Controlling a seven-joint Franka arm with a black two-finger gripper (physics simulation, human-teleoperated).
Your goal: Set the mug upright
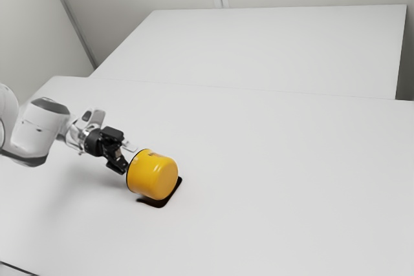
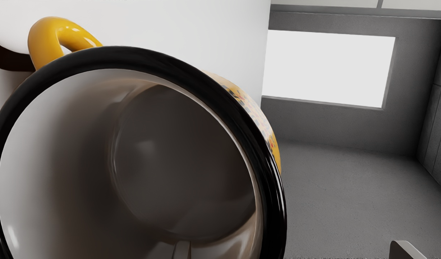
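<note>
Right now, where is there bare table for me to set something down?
Bare white tabletop runs from the yellow mug to the exterior view's right edge, and beyond it to the seam. It is crowded at that view's left: the arm reaches in there, its open gripper straddling the mug's rim.

White table (image 1: 278, 159); yellow mug (image 1: 152, 174) on its side

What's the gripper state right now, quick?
Gripper: open, holding nothing; fingers wide apart, the tipped mug's rim between them with a gap on each side.
</note>
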